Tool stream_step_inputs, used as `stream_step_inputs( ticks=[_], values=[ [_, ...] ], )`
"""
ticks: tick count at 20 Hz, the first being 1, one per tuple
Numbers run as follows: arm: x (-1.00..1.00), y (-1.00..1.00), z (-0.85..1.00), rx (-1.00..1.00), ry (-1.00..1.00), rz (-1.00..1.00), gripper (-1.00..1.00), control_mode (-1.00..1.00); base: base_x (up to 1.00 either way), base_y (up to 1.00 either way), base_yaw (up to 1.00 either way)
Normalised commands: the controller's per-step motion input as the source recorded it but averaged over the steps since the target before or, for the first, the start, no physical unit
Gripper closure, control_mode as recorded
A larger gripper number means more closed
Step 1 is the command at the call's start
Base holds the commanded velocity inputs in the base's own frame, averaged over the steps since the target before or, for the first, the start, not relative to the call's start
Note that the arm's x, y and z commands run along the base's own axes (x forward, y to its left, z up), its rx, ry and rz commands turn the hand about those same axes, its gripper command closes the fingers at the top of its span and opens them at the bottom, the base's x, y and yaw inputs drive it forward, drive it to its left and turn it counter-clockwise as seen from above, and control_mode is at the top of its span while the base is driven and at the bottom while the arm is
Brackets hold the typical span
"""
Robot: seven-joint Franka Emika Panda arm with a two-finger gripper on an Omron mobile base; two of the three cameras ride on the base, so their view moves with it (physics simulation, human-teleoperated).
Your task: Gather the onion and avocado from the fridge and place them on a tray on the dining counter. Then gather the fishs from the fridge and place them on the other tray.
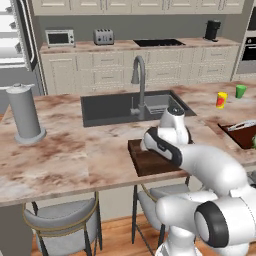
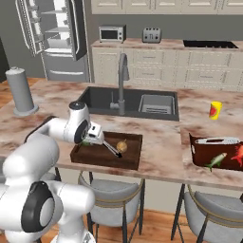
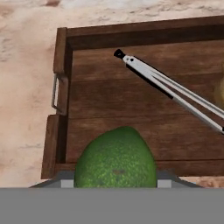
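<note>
Paper-towel holder (image 2: pixel 19 92): tall grey cylinder, upright at the left end of the dining counter (image 2: pixel 161 142), well apart from the work.

Gripper (image 2: pixel 90 138): low over the left end of the tray (image 2: pixel 130 163), clenched on the avocado (image 3: pixel 116 159). The fruit sits between the jaws, above the tray's near rim by the cut-out handle, not yet set down.

Avocado: judged light, firm-skinned and rounded, so inclined to roll or slip. The hold across its widest middle looks right; a low release onto the flat floor is advisable.

Tray: dark wood, raised rim on all sides. Tongs (image 3: pixel 170 89) lie slantwise across the floor. The floor between the handle end and the tongs is bare, enough for the avocado.

Onion (image 2: pixel 122 144): small golden ball, resting in the tray right of the tongs.

Sink (image 2: pixel 128 102): dark basin behind the tray, faucet (image 2: pixel 122 80) arching above it.

Other tray (image 2: pixel 213 154): reddish, at the counter's right, fish already in it, well apart.
</note>
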Motion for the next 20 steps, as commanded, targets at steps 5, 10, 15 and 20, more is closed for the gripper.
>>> stream_step_inputs(
  ticks=[5, 10, 15, 20],
  values=[
    [0.29, 0.0, -0.25, 0.0, 0.01, 0.0, 1.0, -1.0, 0.0, 0.0, 0.0],
    [0.32, 0.0, -0.14, 0.0, 0.06, 0.0, 1.0, -1.0, 0.0, 0.0, 0.0],
    [0.26, 0.0, -0.15, 0.0, 0.07, 0.0, 1.0, -1.0, 0.0, 0.0, 0.0],
    [0.14, 0.0, -0.24, 0.0, 0.06, 0.0, 1.0, -1.0, 0.0, 0.0, 0.0]
  ],
)
